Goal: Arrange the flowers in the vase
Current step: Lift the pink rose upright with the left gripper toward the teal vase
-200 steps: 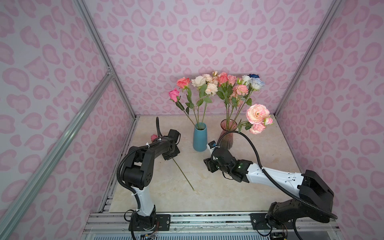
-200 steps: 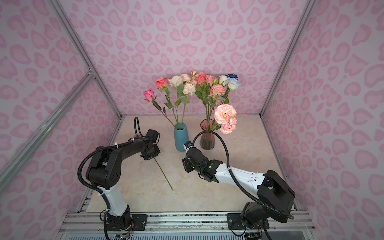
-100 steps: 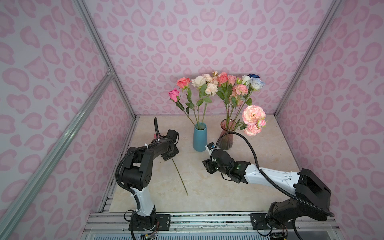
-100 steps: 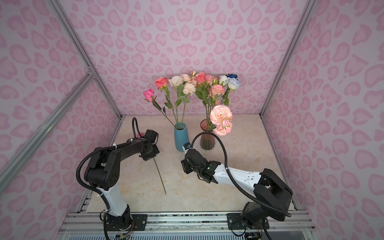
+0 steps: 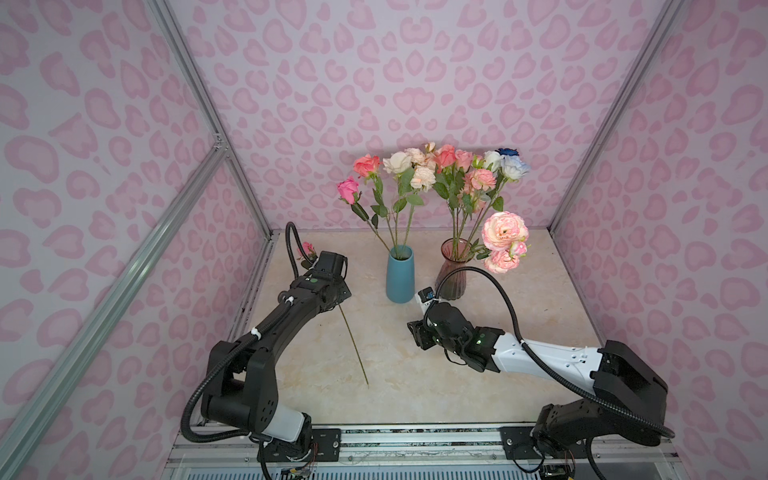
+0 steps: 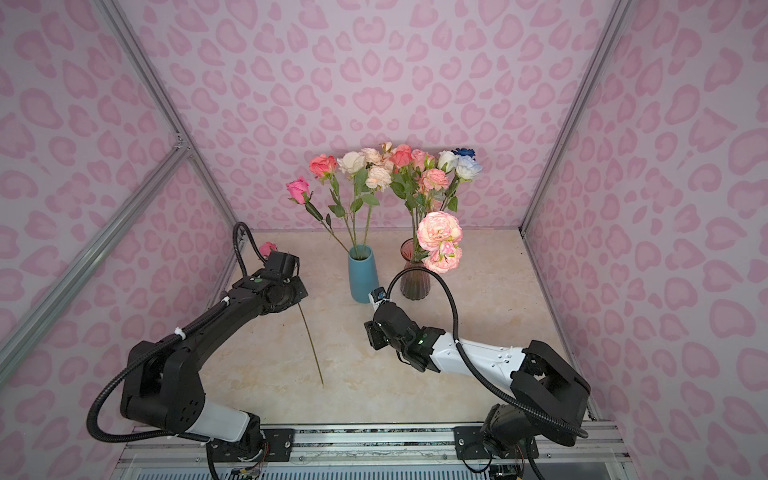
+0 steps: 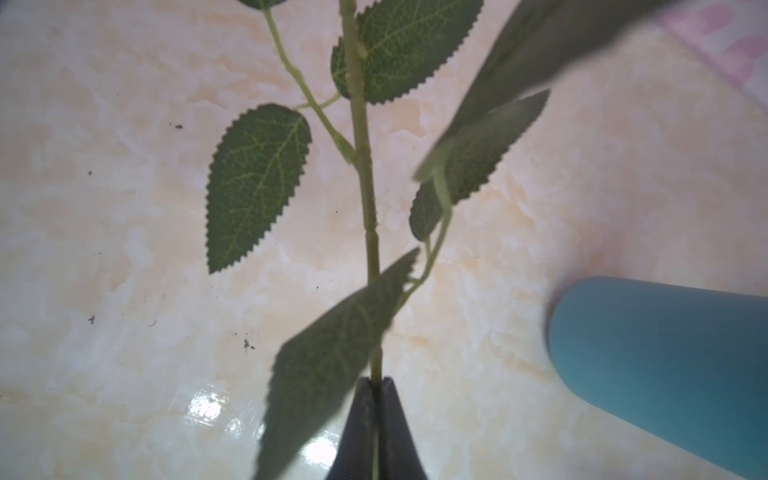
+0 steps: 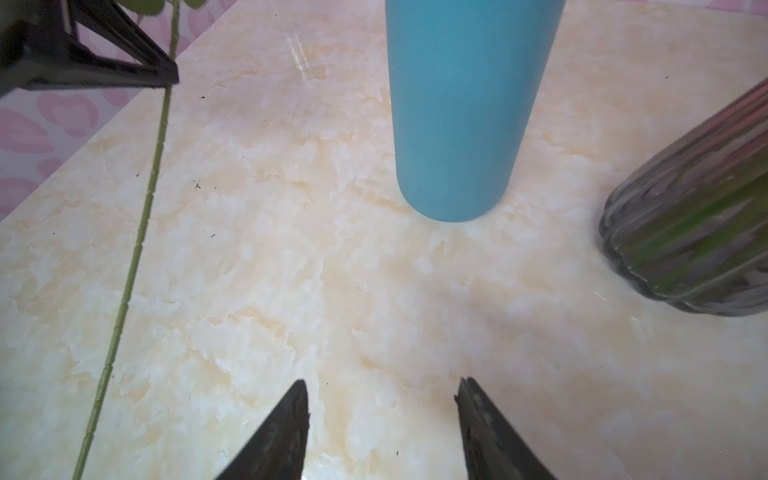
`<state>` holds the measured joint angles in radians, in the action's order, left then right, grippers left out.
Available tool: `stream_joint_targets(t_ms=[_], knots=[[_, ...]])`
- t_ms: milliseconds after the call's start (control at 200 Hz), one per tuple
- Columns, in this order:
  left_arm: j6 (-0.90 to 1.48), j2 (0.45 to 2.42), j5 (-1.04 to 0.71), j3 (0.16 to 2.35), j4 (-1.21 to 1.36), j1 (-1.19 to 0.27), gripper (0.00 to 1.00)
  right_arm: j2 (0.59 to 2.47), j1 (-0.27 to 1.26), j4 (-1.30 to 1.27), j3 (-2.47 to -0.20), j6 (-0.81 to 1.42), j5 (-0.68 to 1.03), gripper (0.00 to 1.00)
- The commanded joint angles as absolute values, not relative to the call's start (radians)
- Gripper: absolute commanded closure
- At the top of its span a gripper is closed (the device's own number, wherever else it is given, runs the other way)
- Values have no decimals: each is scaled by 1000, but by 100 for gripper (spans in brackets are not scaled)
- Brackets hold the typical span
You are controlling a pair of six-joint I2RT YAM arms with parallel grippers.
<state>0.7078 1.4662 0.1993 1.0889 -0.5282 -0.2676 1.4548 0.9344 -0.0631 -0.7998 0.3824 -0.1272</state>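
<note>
Blue vase [image 5: 400, 276] and glass vase [image 5: 453, 255] stand mid-frame. Left of them, the rose stem [image 5: 353, 345] slants toward lower right — left gripper [image 7: 377, 384] pinches it, right gripper [image 8: 382, 386] spread.

**What the tabletop [image 5: 552, 299] bears**

On the cream marbled surface a blue vase [image 5: 400, 276] and a ribbed smoky glass vase [image 5: 453, 276] stand upright, near each other, toward the back. A green stem [image 5: 353, 345] slants over the left part.
</note>
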Motion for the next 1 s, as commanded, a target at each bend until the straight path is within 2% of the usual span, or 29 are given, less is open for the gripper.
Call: stream_joint_targets(t_ms=[0,275,490,720,995], knots=[[662,1361,220,1079,-510,-272,97,1449,951,-133,-772,392,-188,42],[534,1000,273,962,-276,-325,97,1471,975,-184,-746,417,-257,42],[370,763,171,901,-16,-359,97,1475,975,-199,-738,425,-269,42],[249,784,35,1023,46,-412,97,1479,974,-204,-735,428,-273,42],[68,994,12,1241,134,-607,97,1469,974,-215,-722,424,-304,42]])
